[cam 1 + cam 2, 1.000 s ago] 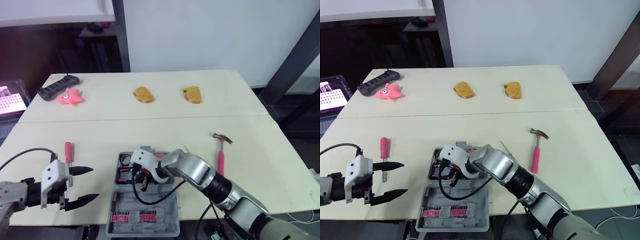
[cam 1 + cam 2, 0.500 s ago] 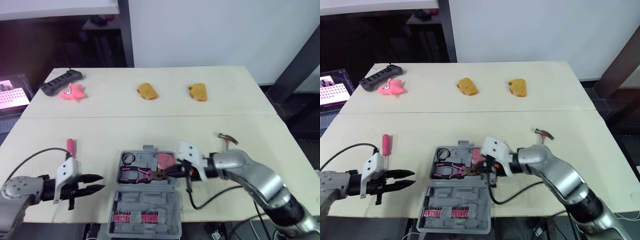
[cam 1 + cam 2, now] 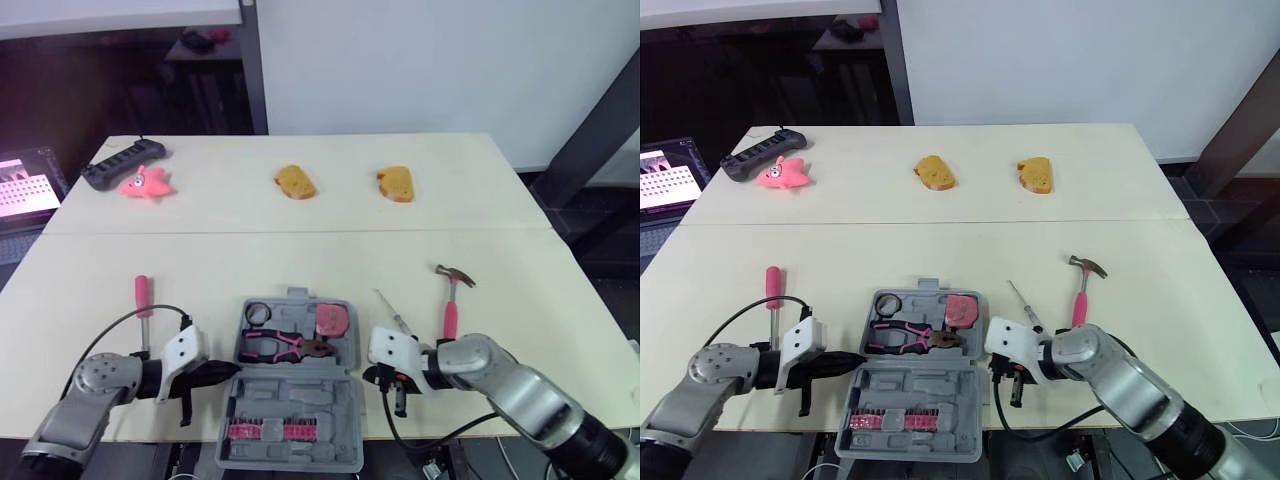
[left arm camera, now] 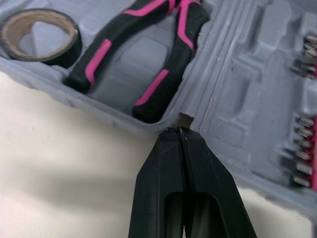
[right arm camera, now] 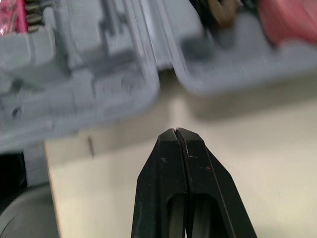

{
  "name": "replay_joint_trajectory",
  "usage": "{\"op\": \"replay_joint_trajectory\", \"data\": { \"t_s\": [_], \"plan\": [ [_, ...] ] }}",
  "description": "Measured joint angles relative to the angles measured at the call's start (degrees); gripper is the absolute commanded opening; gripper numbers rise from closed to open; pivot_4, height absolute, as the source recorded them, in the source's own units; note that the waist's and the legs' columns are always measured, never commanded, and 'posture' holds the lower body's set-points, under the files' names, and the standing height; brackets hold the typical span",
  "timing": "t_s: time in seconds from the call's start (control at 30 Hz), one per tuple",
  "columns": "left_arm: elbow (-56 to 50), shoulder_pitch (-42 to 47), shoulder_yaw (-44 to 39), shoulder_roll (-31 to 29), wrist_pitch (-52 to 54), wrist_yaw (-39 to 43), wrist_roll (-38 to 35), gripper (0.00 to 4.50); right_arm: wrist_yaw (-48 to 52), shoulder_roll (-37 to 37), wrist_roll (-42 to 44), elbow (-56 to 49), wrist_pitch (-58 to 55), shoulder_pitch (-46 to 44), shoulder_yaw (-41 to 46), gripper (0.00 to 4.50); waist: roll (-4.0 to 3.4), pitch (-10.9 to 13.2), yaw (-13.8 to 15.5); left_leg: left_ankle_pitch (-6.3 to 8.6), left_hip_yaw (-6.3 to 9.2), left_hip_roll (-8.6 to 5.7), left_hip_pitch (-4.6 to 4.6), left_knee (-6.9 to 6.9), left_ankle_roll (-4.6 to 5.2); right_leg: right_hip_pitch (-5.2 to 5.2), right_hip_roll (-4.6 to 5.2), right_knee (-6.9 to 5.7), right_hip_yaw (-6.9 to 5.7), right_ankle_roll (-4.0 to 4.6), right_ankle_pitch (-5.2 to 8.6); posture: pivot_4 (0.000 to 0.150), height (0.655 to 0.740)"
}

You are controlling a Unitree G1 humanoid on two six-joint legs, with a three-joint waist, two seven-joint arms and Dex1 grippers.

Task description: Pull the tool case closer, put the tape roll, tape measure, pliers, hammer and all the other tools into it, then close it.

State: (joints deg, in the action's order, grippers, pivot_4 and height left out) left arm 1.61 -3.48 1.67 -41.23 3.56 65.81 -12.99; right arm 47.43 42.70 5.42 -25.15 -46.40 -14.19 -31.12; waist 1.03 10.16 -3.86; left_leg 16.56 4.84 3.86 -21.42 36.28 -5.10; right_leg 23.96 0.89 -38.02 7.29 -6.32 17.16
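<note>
The grey tool case (image 3: 236, 341) lies open near the table's front edge, its lid (image 3: 290, 430) with a row of bits toward me. In its tray lie a black tape roll (image 3: 257, 314), pink-and-black pliers (image 3: 278, 347) and a pink tape measure (image 3: 331, 320). My left gripper (image 3: 232, 369) is shut and empty, its tips against the case's left side at the hinge (image 4: 184, 119). My right gripper (image 3: 370, 374) is shut and empty on the table just right of the case. A pink-handled hammer (image 3: 449, 304), a thin metal screwdriver (image 3: 392, 311) and a pink-handled screwdriver (image 3: 142, 300) lie on the table.
Far across the table lie two orange bread-like pieces (image 3: 295, 183) (image 3: 396, 184), a pink star toy (image 3: 145, 185) and a black power strip (image 3: 122, 165). The case lid reaches the table's front edge (image 3: 130, 437).
My left gripper has shut and moved right to the case's left side. My right gripper drew back from over the tray to the case's right side, leaving the pliers in the tray.
</note>
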Motion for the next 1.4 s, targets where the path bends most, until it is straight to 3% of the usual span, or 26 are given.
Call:
{"op": "replay_joint_trajectory", "data": {
  "t_s": [0.4, 0.63, 0.83, 1.4],
  "plan": [
    [2.08, 2.73, 1.03, 0.94, 2.27, -1.73, 1.56, 0.04, -0.5, -6.5, -3.18, 5.16, -7.82, -9.5, -3.32, 0.0, 0.03, -0.02, -0.12, -0.01, 0.11, 0.01, 0.39, -0.01, 0.0, -0.4, -0.06, -0.02, -0.03, 0.06, 0.0, 0.15, 0.74],
    [14.08, 15.24, 2.69, 3.3, 0.46, -1.78, 4.42, 0.04, -1.88, -10.29, -4.56, 15.81, -4.84, -16.09, -1.6, 0.0, -0.05, 0.04, 0.07, -0.06, 0.17, 0.0, 0.18, 0.09, -0.07, -0.33, -0.05, -0.03, -0.1, -0.05, -0.1, 0.15, 0.74],
    [21.19, 20.92, 3.78, 4.62, -4.18, -1.96, 6.39, 0.04, -1.24, -10.32, -4.67, 18.8, -1.87, -17.11, -0.24, 0.0, -0.09, 0.06, -0.06, -0.05, 0.19, -0.01, -0.05, -0.06, -0.06, -0.03, -0.01, 0.0, -0.14, -0.18, -0.17, 0.15, 0.74],
    [15.42, 15.95, 3.28, 5.57, -2.56, -1.81, 6.01, 0.04, -2.26, -10.48, -4.71, 14.77, -6.38, -13.84, 2.02, 0.0, -0.1, 0.06, -0.02, -0.06, 0.19, -0.02, 0.0, 0.0, -0.07, -0.09, -0.02, -0.08, -0.14, -0.18, -0.17, 0.15, 0.74]
  ]
}}
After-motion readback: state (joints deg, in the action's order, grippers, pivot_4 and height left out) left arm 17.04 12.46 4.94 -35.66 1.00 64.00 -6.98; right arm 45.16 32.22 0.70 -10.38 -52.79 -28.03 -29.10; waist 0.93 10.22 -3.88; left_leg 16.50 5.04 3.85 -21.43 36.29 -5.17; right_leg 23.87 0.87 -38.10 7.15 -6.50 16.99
